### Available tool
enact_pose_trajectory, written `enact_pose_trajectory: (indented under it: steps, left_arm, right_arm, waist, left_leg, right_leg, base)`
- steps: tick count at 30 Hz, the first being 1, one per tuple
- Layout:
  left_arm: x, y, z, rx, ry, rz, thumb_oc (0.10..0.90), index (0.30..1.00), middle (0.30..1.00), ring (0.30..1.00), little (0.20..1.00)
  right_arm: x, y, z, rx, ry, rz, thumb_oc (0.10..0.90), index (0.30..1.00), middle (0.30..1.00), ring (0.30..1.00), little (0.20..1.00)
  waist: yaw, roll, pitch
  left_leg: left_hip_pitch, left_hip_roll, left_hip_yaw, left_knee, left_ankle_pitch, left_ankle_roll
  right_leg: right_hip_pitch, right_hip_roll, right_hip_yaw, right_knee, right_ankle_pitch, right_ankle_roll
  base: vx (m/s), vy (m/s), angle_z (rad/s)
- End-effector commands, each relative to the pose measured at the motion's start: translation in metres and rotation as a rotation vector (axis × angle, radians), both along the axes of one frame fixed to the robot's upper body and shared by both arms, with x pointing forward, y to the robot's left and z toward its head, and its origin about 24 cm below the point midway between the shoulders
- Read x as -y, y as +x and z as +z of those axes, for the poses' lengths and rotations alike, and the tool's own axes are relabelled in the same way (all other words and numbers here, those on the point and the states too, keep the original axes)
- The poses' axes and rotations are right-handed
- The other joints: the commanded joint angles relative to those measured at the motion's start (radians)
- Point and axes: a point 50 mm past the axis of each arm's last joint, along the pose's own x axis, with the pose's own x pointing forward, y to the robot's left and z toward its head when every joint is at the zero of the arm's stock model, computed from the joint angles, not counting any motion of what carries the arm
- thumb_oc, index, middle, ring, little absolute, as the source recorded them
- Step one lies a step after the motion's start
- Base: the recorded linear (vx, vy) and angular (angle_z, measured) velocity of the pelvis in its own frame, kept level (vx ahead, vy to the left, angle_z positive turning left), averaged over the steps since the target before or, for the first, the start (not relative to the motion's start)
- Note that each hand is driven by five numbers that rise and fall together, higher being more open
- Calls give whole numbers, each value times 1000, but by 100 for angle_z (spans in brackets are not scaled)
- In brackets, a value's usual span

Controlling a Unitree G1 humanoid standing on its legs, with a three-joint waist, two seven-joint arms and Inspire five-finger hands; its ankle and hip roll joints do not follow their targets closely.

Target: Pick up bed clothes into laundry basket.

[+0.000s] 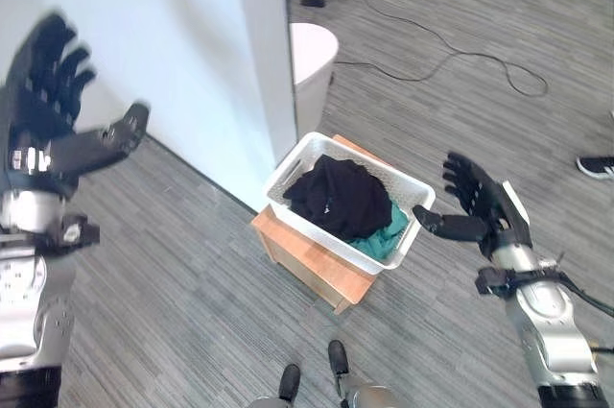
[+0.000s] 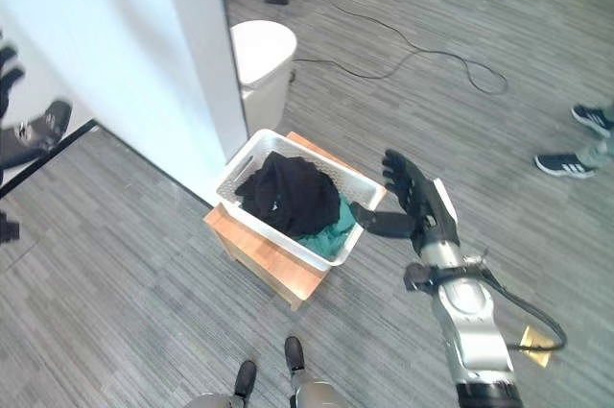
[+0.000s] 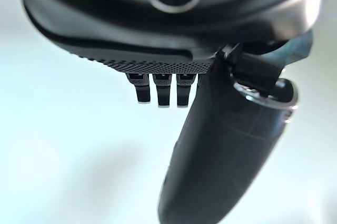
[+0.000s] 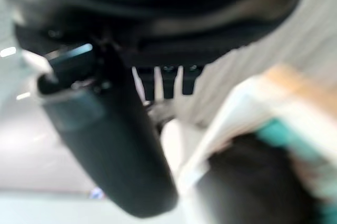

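Note:
A white laundry basket [image 1: 288, 166] stands on a low wooden stool [image 1: 307, 259] in the middle of the floor. Inside it lie a black garment [image 1: 338, 197] and a teal one [image 1: 384, 235]. My right hand [image 1: 480, 202] hovers just to the right of the basket's near corner, fingers straight and spread, holding nothing. My left hand [image 1: 53, 101] is raised at the far left in front of a white wall, fingers spread and empty, well away from the basket. In the right wrist view the basket [image 4: 221, 129] with the black garment [image 4: 247, 182] shows past my thumb.
A white wall panel [image 1: 182, 53] rises right behind the basket. A round white bin [image 1: 313, 67] stands beyond the panel's edge. A dark cable [image 1: 451, 48] trails over the grey floor at the back. A person's shoes [image 2: 566, 163] stand at the right.

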Motion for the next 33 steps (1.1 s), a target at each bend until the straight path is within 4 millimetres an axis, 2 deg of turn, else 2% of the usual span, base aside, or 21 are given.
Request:
enact_pose_trajectory:
  steps: [1, 2, 3, 4, 7, 8, 11, 12, 14, 17, 19, 21, 22, 24, 25, 26, 27, 29, 31, 32, 33]
  left_arm:
    - [14, -14, -11, -26, 29, -127, 800, 900, 900, 900, 900]
    - [25, -14, -38, -116, -54, -167, 800, 900, 900, 900, 900]
    - [33, -9, -44, -130, -76, -199, 800, 900, 900, 900, 900]
    - [42, -4, -53, -143, -141, -224, 800, 900, 900, 900, 900]
    - [54, -3, -64, -149, -215, -236, 800, 900, 900, 900, 900]
    - [55, -11, -71, -175, -207, -223, 800, 900, 900, 900, 900]
    - [58, -16, -78, -186, -245, -206, 800, 900, 900, 900, 900]
    - [59, -25, -92, -231, -303, -169, 800, 900, 900, 900, 900]
    - [58, -34, -100, -295, -263, -163, 800, 900, 900, 900, 900]
    - [57, -38, -99, -311, -233, -148, 800, 900, 900, 900, 900]
    - [54, -43, -103, -347, -215, -136, 800, 900, 900, 900, 900]
    - [55, -46, -106, -362, -216, -121, 800, 900, 900, 900, 900]
    - [55, -47, -106, -363, -217, -121, 800, 900, 900, 900, 900]
    - [57, -44, -103, -386, -144, -125, 800, 900, 900, 900, 900]
    - [57, -44, -103, -387, -144, -125, 800, 900, 900, 900, 900]
    - [58, -46, -104, -386, -152, -118, 800, 900, 900, 900, 900]
    - [56, -51, -107, -412, -140, -95, 800, 900, 900, 900, 900]
    - [53, -57, -113, -455, -135, -72, 800, 900, 900, 900, 900]
    - [48, -59, -115, -487, -105, -59, 800, 900, 900, 900, 900]
    - [45, -59, -115, -503, -69, -62, 800, 900, 900, 900, 900]
    - [45, -59, -118, -525, -46, -70, 800, 900, 900, 900, 900]
  right_arm:
    - [-12, -15, 31, 204, -17, 46, 800, 900, 900, 900, 900]
    - [-4, -20, 26, 190, -41, 0, 800, 900, 900, 900, 900]
    - [6, -25, 20, 168, -47, -48, 800, 900, 900, 900, 900]
    - [15, -32, 16, 156, -43, -99, 800, 900, 900, 900, 900]
    - [18, -39, 7, 136, -2, -123, 800, 900, 900, 900, 900]
    - [22, -41, -5, 83, 11, -135, 800, 900, 900, 900, 900]
    - [22, -37, -12, 49, 22, -120, 800, 900, 900, 900, 900]
    - [19, -33, -11, 39, 5, -88, 800, 900, 900, 900, 900]
    - [10, -30, -19, 16, 44, -48, 800, 900, 900, 900, 900]
    - [-5, -32, -37, -13, 193, -20, 800, 900, 900, 900, 900]
    - [-8, -40, -49, -54, 231, -20, 800, 900, 900, 900, 900]
    - [-6, -49, -64, -114, 266, -39, 800, 900, 900, 900, 900]
    - [-6, -49, -64, -115, 265, -38, 800, 900, 900, 900, 900]
    - [-5, -55, -78, -166, 285, -72, 800, 900, 900, 900, 900]
    - [-5, -55, -78, -166, 284, -72, 800, 900, 900, 900, 900]
    - [-5, -58, -83, -191, 302, -80, 800, 900, 900, 900, 900]
    - [-4, -61, -89, -221, 296, -82, 800, 900, 900, 900, 900]
    - [-4, -58, -92, -239, 299, -84, 800, 900, 900, 900, 900]
    - [-10, -55, -91, -225, 339, -70, 800, 900, 900, 900, 900]
    - [-10, -55, -91, -228, 328, -72, 800, 900, 900, 900, 900]
    - [-9, -56, -92, -236, 316, -77, 800, 900, 900, 900, 900]
  waist:
    - [15, -22, -114]
    - [24, -19, -115]
    - [4, -15, -113]
    - [-15, -20, -103]
    - [-26, -26, -98]
    - [5, -43, -83]
    - [32, -52, -67]
    - [64, -87, -44]
    - [95, -109, -45]
    - [85, -128, -46]
    - [52, -111, -66]
    - [45, -91, -76]
    - [37, -90, -75]
    - [36, -61, -93]
    - [32, -60, -93]
    - [38, -41, -96]
    - [52, -28, -102]
    - [56, -15, -80]
    - [41, -7, -43]
    - [26, -2, -37]
    - [10, 5, -43]
  left_leg:
    - [2, -55, -130, -41, 34, -3]
    - [-26, -77, -197, -28, 68, -23]
    - [-55, -90, -217, -21, 91, -31]
    - [-87, -100, -205, -15, 106, -42]
    - [-132, -91, -185, -16, 124, -59]
    - [-194, -91, -159, -20, 157, -78]
    - [-267, -100, -116, -18, 162, -83]
    - [-295, -102, 32, 134, 93, -46]
    - [-267, -96, 82, 300, 17, -20]
    - [-212, 28, 207, 411, -15, -22]
    - [-113, 146, 347, 322, -25, -49]
    - [-80, 204, 471, 249, -20, -73]
    - [-80, 204, 464, 248, -19, -74]
    - [-66, 207, 593, 192, -71, -93]
    - [-66, 205, 589, 190, -71, -92]
    - [-52, 187, 598, 125, -60, -85]
    - [-42, 150, 533, 81, -67, -69]
    - [-41, 96, 450, 99, -88, -27]
    - [-54, 57, 395, 105, -67, 11]
    - [-58, 40, 350, 93, -53, 20]
    - [-63, 16, 282, 78, -37, 26]
  right_leg:
    - [-80, -15, 111, 285, -171, 85]
    - [-47, 33, 219, 257, -219, 62]
    - [-16, 65, 279, 238, -247, 46]
    - [9, 83, 305, 220, -262, 26]
    - [57, 75, 275, 163, -260, 8]
    - [87, 62, 218, 90, -253, -7]
    - [90, 54, 158, 31, -217, -11]
    - [78, 21, 120, 7, -185, -1]
    - [59, -24, 46, -24, -160, 3]
    - [40, -82, -133, -32, -152, 1]
    - [37, -106, -294, -28, -166, -3]
    - [52, -146, -439, -28, -164, 0]
    - [56, -146, -447, -28, -165, 0]
    - [92, -206, -592, -8, -167, 20]
    - [94, -207, -596, -7, -168, 22]
    - [106, -215, -635, 1, -170, 25]
    - [104, -232, -647, 34, -168, 36]
    - [65, -299, -609, 195, -152, 52]
    - [6, -330, -478, 287, -94, 73]
    - [-26, -289, -358, 292, -83, 84]
    - [-27, -210, -214, 266, -119, 87]
  base:
    - [-14, -41, 230]
    - [-43, -56, 227]
    - [-126, -86, 180]
    - [-198, -102, 234]
    - [-223, -179, 301]
    - [-248, -198, 168]
    - [-312, -197, 129]
    - [-433, -124, 113]
    - [-348, -71, 109]
    - [-273, -49, 194]
    - [-214, 25, 232]
    - [-139, 67, 260]
    - [-105, 70, 268]
    - [-53, 134, 232]
    - [-43, 167, 270]
    - [-33, 187, 272]
    - [-11, 285, 289]
    - [9, 287, 162]
    - [-195, 211, 171]
    - [-213, 129, 176]
    - [-118, 80, 161]
